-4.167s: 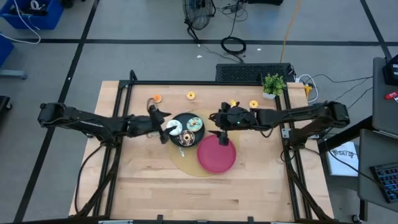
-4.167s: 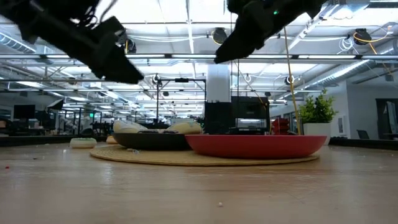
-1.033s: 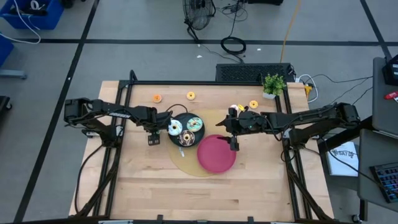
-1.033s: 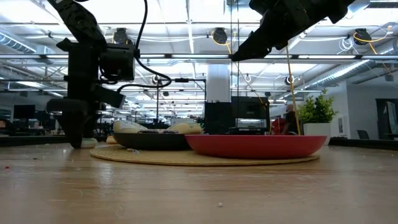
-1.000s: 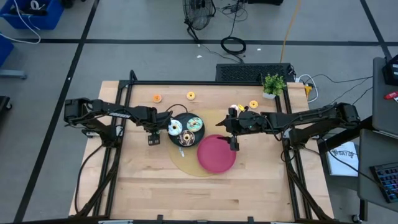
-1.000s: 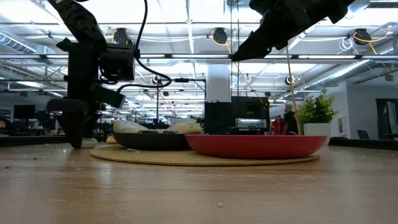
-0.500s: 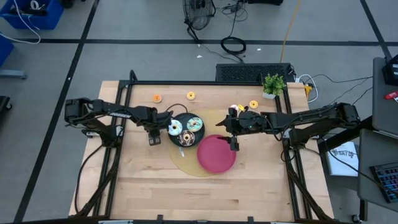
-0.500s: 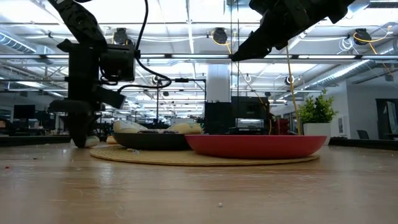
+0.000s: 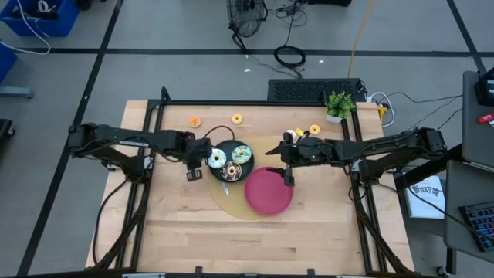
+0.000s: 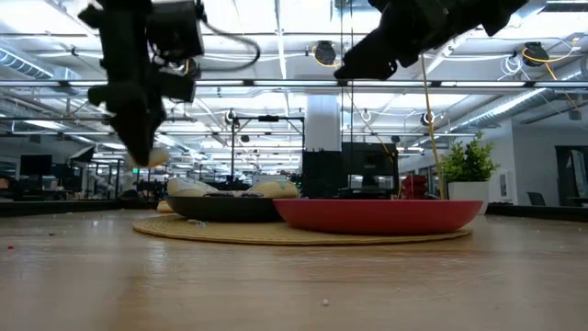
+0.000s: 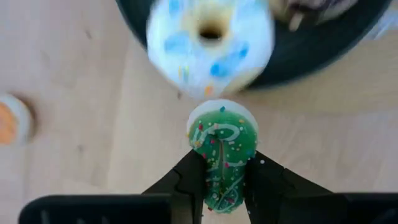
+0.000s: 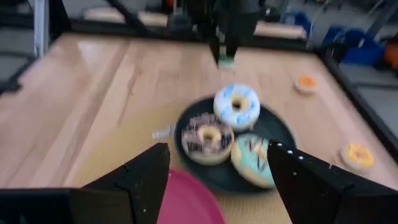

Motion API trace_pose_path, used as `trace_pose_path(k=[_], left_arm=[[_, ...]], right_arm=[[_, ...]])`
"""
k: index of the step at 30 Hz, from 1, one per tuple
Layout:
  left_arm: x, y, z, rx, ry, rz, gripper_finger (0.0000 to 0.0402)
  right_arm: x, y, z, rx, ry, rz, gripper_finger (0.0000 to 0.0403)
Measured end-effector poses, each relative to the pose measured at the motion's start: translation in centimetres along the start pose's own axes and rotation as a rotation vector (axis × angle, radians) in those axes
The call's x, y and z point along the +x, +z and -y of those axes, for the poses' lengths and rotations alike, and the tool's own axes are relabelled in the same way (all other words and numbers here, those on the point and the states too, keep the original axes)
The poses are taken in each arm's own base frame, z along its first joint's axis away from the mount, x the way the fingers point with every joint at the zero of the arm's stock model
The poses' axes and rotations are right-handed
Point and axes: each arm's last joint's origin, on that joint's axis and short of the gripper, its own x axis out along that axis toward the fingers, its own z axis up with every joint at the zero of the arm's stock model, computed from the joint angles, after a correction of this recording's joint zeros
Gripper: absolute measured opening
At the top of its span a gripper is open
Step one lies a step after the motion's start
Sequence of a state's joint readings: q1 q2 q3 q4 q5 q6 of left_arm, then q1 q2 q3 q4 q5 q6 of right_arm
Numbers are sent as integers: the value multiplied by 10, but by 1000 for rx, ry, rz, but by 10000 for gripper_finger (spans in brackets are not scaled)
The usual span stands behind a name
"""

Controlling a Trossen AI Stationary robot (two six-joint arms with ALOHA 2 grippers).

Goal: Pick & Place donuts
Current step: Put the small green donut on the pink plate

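Observation:
My left gripper (image 9: 193,173) is shut on a green sprinkled donut (image 11: 222,146) just left of the black plate (image 9: 218,146), above the table (image 10: 138,152). The plate holds three donuts: white-blue (image 12: 237,106), brown (image 12: 208,138) and teal (image 12: 255,155). My right gripper (image 12: 214,186) hangs open and empty over the far edge of the red plate (image 9: 268,193). Loose donuts lie on the wood at the far side: orange (image 9: 194,121), yellow (image 9: 237,118) and two more (image 9: 314,130). My left gripper pinches the green donut between its two fingers. The fingers (image 11: 189,180) come from above, pointing down. The donut is lifted clear of the table (image 10: 152,158).
Both plates sit on a round tan mat (image 9: 224,202). A small potted plant (image 9: 338,104) stands at the far right corner. A black frame (image 9: 158,108) edges the table. Bare wood (image 9: 255,239) stretches across the near half.
My left gripper has closed on the green donut beside the black plate and risen, lifting it clear of the table. My right gripper has shifted a little to the right.

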State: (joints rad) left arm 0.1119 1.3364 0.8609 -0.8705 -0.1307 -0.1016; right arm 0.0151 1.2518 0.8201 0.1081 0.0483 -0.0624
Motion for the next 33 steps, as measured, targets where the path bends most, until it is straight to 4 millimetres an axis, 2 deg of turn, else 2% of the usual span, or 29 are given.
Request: trace_pose_path(k=[5, 10, 15, 19, 22, 33], left_arm=[[-28, 23, 18, 34, 84, 138, 90], [-40, 49, 36, 61, 143, 200, 90], [-26, 79, 51, 131, 159, 148, 90], [-11, 97, 59, 205, 170, 110, 90], [-4, 104, 65, 232, 169, 98, 90], [-13, 106, 75, 264, 154, 153, 90]], right_arm=[[12, -19, -2, -11, -10, 153, 258], [30, -38, -4, -17, -17, 222, 258], [55, -46, -9, -15, -4, 212, 258], [71, -45, -10, -26, -3, 214, 258], [80, -47, -11, -30, -2, 198, 258], [107, -53, -11, -51, -13, 201, 258]])
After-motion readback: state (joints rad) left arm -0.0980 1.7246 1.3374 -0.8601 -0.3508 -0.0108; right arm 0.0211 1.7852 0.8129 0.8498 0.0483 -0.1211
